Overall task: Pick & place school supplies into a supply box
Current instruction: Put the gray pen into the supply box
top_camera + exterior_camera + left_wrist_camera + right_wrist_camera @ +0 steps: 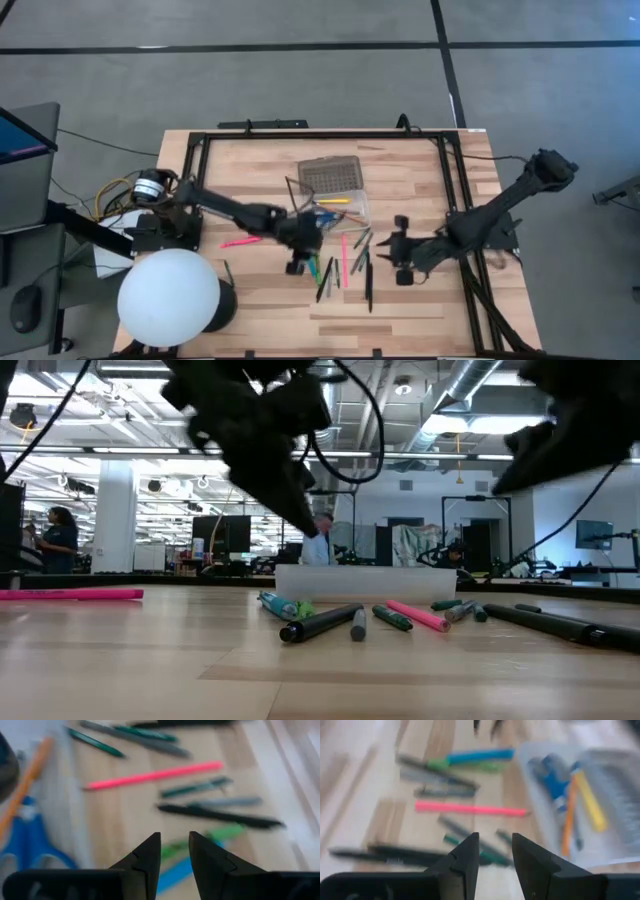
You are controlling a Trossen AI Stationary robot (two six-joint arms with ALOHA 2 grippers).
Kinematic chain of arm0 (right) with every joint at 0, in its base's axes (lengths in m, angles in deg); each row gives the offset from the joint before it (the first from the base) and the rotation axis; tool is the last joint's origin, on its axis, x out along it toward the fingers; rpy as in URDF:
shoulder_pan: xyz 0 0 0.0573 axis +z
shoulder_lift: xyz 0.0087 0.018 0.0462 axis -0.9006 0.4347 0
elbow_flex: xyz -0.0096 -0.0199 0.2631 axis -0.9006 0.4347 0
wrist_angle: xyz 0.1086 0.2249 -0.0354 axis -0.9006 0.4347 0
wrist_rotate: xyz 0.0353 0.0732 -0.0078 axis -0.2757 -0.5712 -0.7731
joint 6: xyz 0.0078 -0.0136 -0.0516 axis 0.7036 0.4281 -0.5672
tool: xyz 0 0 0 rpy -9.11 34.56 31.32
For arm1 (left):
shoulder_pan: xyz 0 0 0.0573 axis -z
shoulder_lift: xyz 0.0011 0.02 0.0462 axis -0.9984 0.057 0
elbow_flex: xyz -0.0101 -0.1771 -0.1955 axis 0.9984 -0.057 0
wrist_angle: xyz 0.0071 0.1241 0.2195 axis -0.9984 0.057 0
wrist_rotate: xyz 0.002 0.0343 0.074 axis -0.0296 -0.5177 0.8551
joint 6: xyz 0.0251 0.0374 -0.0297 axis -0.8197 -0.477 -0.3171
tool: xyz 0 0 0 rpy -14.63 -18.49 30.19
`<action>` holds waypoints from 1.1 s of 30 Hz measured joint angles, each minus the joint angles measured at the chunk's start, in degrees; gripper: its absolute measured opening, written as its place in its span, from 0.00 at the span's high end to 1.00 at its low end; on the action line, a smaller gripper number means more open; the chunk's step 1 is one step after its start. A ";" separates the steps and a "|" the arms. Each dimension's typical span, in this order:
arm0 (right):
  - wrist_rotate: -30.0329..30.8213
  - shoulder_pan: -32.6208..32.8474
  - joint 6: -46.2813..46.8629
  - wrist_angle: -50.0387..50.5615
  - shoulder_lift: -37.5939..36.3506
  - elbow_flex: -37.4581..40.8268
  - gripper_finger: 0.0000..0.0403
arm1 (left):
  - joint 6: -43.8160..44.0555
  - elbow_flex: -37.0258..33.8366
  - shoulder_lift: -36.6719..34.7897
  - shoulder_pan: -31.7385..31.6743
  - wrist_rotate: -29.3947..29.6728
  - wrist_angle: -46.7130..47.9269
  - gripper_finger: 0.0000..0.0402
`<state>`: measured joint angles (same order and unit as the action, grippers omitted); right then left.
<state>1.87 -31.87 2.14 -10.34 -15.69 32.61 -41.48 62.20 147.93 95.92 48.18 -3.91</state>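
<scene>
Already in box (352, 208): scissors (551, 776), orange and yellow pens. Most pens (343, 262) still loose on counter beside box. Left hand (297, 263) over pens, fingers narrowly apart, empty. Right hand (401, 248) near pens, narrowly apart, empty.

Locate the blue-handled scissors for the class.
In the high view, the scissors lie inside the supply box at table centre, beside a yellow marker.

Grey floor (300, 80); open hall with ceiling lights (450, 425) beyond.
</scene>
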 joint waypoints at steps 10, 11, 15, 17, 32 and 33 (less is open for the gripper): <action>-4.83 -0.19 -6.58 -7.70 16.68 -3.41 0.73 | 0.37 -0.57 0.00 16.77 14.10 2.34 0.79; -5.18 -0.28 -7.28 -7.62 17.23 -3.72 0.73 | 0.73 -0.57 0.00 18.01 15.42 2.72 0.79; -6.14 -1.30 -10.87 -7.65 18.08 -4.52 0.73 | 2.15 -0.57 0.00 21.97 20.61 3.23 0.79; -6.15 -2.27 -12.65 -7.71 18.04 -4.64 0.73 | 2.17 -0.57 0.00 23.03 22.33 3.62 0.79; -20.56 -9.20 -21.04 -13.90 17.92 -4.63 0.73 | 5.95 -1.69 0.00 23.28 26.03 4.07 0.79; -21.29 -9.20 -21.58 -14.48 17.92 -4.63 0.73 | 5.99 -2.05 0.00 23.28 26.01 4.16 0.79</action>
<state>-19.42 -41.08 -19.44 -24.82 2.23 27.97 -35.49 60.15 147.93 119.20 74.19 0.25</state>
